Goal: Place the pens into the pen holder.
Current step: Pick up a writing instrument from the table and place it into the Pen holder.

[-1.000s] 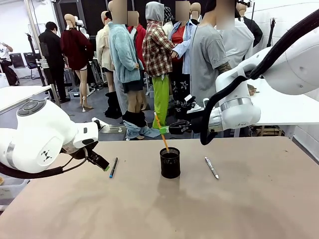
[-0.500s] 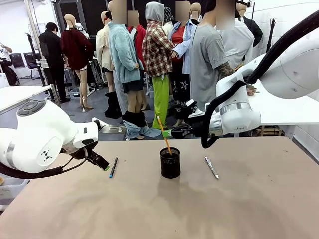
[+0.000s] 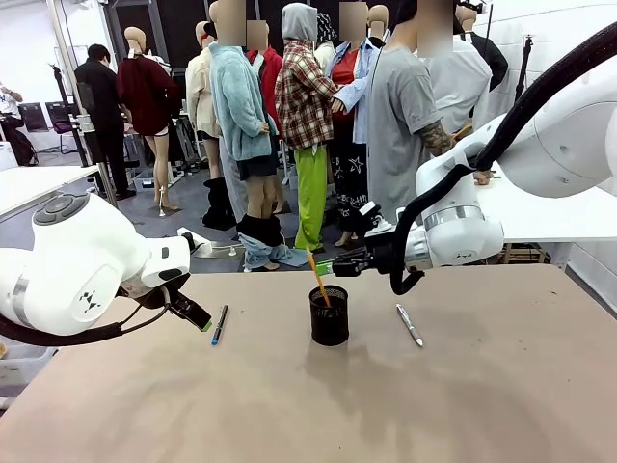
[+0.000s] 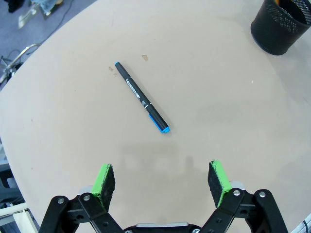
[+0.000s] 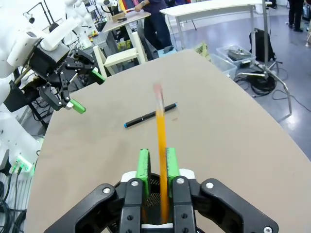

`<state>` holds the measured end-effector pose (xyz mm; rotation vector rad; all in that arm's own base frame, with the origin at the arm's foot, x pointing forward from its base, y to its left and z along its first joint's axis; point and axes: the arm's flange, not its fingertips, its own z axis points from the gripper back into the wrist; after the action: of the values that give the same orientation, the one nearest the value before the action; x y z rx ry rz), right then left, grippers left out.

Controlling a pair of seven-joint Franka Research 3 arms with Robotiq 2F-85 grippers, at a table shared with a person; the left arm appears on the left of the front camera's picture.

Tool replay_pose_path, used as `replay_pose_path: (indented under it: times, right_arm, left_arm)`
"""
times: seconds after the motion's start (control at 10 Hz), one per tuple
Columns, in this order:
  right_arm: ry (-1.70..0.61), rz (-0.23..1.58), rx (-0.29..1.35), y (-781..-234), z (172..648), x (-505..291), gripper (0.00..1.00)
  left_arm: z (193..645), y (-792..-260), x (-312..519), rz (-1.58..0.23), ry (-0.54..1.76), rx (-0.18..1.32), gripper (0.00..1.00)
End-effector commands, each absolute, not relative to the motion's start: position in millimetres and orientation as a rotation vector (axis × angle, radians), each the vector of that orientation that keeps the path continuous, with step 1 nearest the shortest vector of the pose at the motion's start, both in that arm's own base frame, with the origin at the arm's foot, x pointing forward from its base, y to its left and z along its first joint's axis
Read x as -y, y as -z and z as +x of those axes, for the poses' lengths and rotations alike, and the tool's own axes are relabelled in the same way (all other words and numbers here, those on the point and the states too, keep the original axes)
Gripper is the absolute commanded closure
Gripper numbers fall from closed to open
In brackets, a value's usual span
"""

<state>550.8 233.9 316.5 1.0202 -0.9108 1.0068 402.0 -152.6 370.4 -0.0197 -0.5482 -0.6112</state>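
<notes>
The right gripper (image 5: 156,151) reaches in level from the robot's right and hangs just above the pen holder (image 3: 329,323). Its green pads stand narrowly apart with the orange pen (image 5: 161,131) between them. The pen lies against one pad with a thin gap at the other, so whether it is pinched or let go cannot be told. The pen's upper part is blurred in the right wrist view. From the front, its lower end sits inside the black mesh cup. Its shaft leans toward the robot's left, and the top rises above the rim just beside the fingertips. The cup stands upright near the middle of the brown table (image 3: 463,405). The silver-grey pen (image 3: 409,324) lies flat on the table to the cup's right, near it but not touching. On the other side, the left gripper (image 4: 160,170) hovers over the table with its jaws spread wide and holds nothing. Ahead of its fingers the dark pen with the blue end (image 4: 142,97) lies flat on the bare surface, well apart from the cup. A person in a grey T-shirt (image 3: 400,106) stands beyond the table's far edge.
</notes>
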Motion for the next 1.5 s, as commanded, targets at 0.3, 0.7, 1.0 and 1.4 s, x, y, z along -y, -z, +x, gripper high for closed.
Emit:
replay_pose_path:
  times: [0.3,0.7,1.0,1.4]
  right_arm:
    - [-1.021,0.967,0.909,-326,540,-226,0.38]
    - [-0.97,0.562,0.844,-407,536,-182,0.38]
    - [-0.936,0.316,0.652,-444,540,-174,0.38]
    - [-0.909,0.095,0.392,-465,550,-186,0.38]
  left_arm:
    - [402,-371,151,-0.021,0.607,0.55,0.0]
    - [402,-371,151,-0.021,0.607,0.55,0.0]
    - [402,-371,151,-0.021,0.607,0.55,0.0]
    - [402,-371,151,-0.021,0.607,0.55,0.0]
